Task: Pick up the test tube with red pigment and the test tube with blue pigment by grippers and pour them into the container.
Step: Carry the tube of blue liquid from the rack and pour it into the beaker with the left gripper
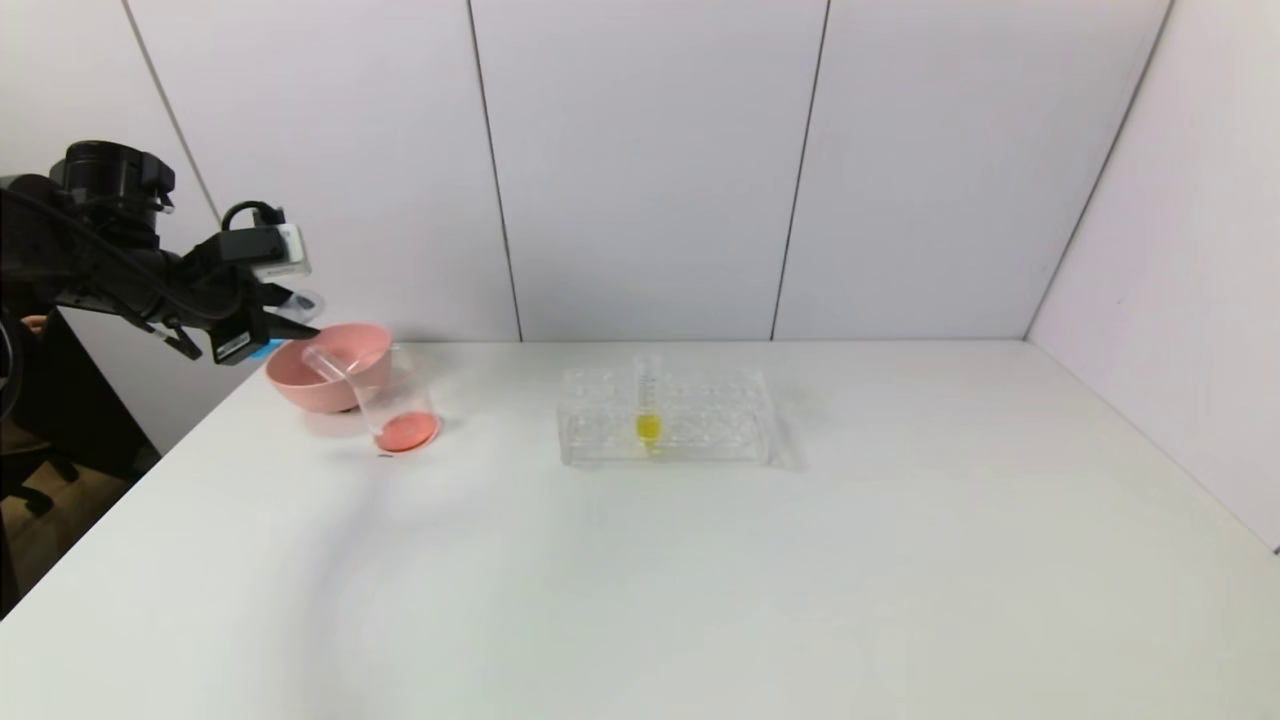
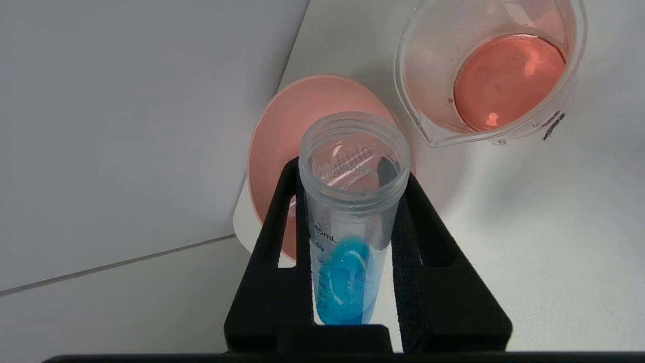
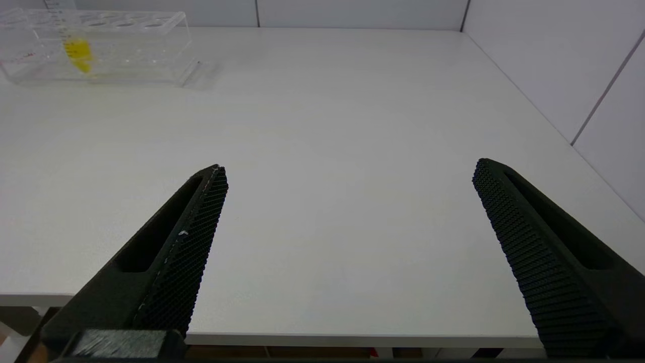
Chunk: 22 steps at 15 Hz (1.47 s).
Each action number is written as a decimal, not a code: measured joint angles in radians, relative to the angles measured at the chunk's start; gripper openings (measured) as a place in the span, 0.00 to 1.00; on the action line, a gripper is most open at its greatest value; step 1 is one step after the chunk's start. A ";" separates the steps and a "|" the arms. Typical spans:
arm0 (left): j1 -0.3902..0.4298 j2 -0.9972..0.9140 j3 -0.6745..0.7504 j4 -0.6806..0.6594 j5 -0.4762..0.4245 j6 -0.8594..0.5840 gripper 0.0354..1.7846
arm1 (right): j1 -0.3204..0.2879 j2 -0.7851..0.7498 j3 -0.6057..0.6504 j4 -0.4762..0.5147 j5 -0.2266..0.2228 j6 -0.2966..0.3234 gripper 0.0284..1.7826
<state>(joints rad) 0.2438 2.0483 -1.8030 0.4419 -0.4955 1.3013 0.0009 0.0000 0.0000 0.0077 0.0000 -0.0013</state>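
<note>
Left pincer (image 2: 352, 201) is clamped on the ribbed-rim clear test tube with blue pigment (image 2: 347, 262), up by the pink bowl (image 1: 325, 375). The glass container (image 1: 400, 405) beside it holds red liquid. Right pincer (image 3: 347, 176), with textured black fingers, is wide open over the worktop (image 3: 327, 227), holding nothing.

The left gripper (image 2: 352, 201) clamps the test tube with blue pigment (image 2: 350, 227) between its 2 black fingers (image 2: 274, 237), the open mouth facing outward. Beyond it the pink bowl (image 2: 282, 131) sits on the white counter (image 2: 529, 242), beside the container (image 2: 491, 75) holding red liquid.
</note>
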 joint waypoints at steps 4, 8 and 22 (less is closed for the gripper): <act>-0.006 0.002 -0.013 0.002 -0.002 0.006 0.24 | 0.000 0.000 0.000 0.000 0.000 0.000 1.00; -0.025 0.014 -0.051 0.051 0.001 -0.001 0.24 | 0.000 0.000 0.000 0.000 0.000 0.000 1.00; -0.068 0.038 -0.177 0.263 0.105 0.007 0.24 | 0.000 0.000 0.000 0.000 0.000 0.000 1.00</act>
<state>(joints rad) 0.1755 2.0864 -1.9796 0.7051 -0.3904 1.3085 0.0013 0.0000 0.0000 0.0081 0.0000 -0.0013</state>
